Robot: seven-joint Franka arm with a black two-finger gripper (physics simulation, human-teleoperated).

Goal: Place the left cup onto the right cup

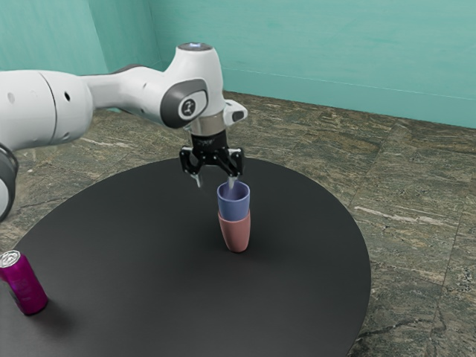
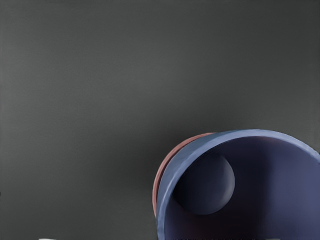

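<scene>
Blue cup (image 1: 233, 201) sits nested in pink cup (image 1: 236, 234), mid-worktop (image 1: 149, 260), well clear of its edges. Gripper (image 1: 216, 178) spread, one finger at the blue rim. Stacking apparently done; next: a straight lift clear, without tipping the stack.

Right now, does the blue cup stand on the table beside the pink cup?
No, the blue cup sits nested inside the pink cup, and only the pink one rests on the black table.

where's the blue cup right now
In the exterior view, the blue plastic cup sits nested in the pink plastic cup near the round black table's middle, under the gripper.
</scene>
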